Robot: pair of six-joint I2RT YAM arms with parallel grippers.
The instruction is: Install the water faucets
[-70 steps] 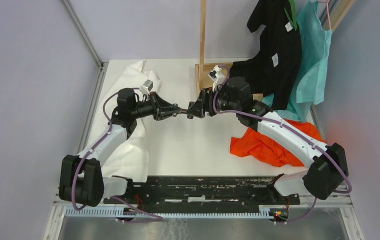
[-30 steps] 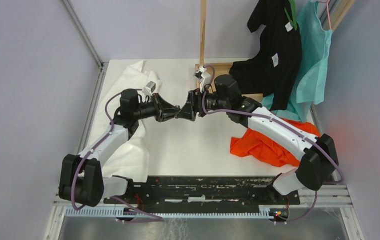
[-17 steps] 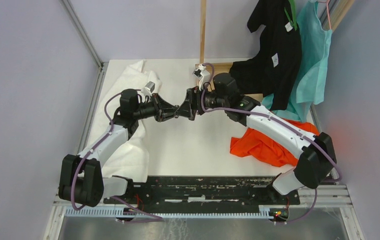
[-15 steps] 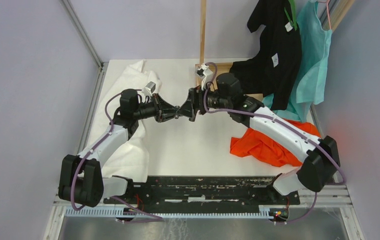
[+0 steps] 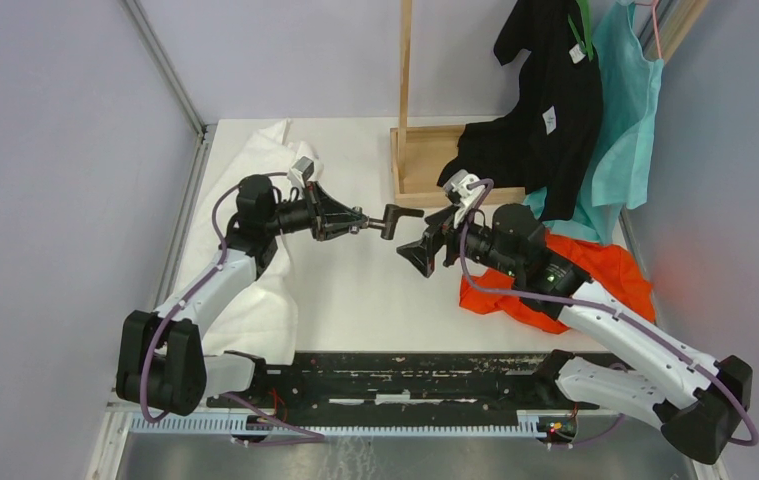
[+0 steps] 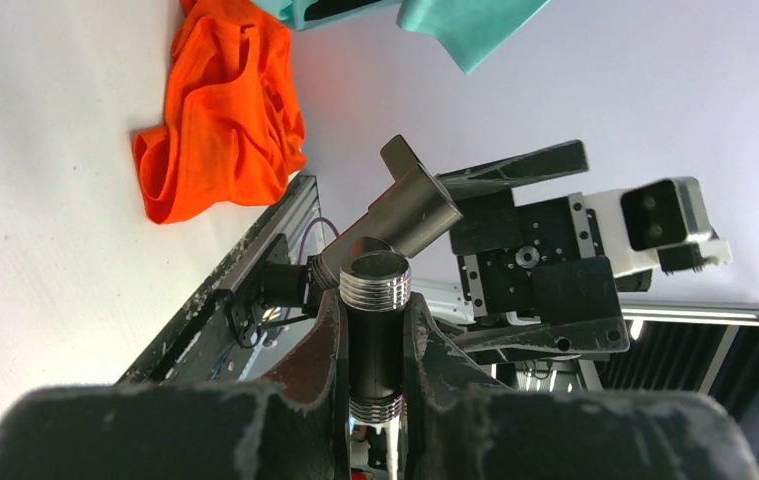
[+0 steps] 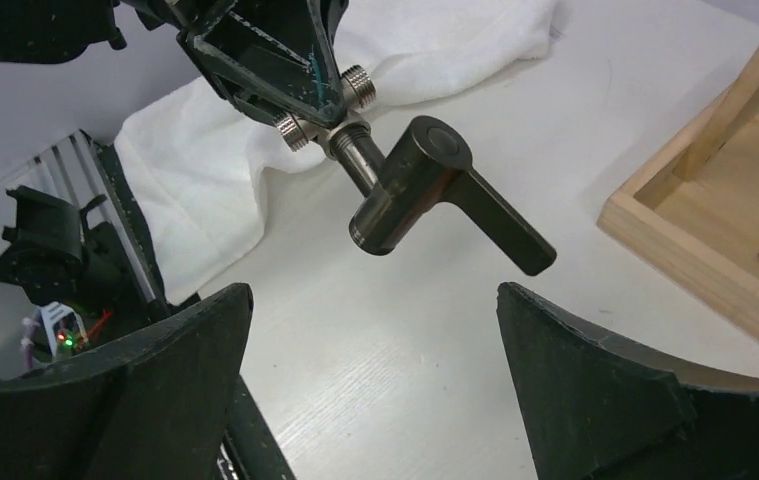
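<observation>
So the faucet (image 5: 385, 219) is in the upper middle of the top view, held out sideways above the white counter (image 5: 355, 300). Its threaded body (image 7: 327, 112) is pinched tight in the left claw (image 5: 355, 224), silver threaded ends poking out either side of the fingers (image 6: 325, 340). The dark lever part (image 7: 435, 185) is joined onto it and sticks out past the fingertips, its flat handle angling toward the lower right of the right wrist view. The right claw (image 5: 417, 254) sits just below and right of the faucet in the top view, spread wide with nothing in it, facing the faucet but clearly apart from it. A rumpled white towel (image 5: 265, 170) lies under the left arm along the left side of the counter. An orange cloth (image 5: 515, 295) is bunched up under the right arm. At the back there's a wooden stand (image 5: 415, 160) with a tall post, and black (image 5: 555, 110) and teal (image 5: 625, 110) clothes hang in the upper right corner.
</observation>
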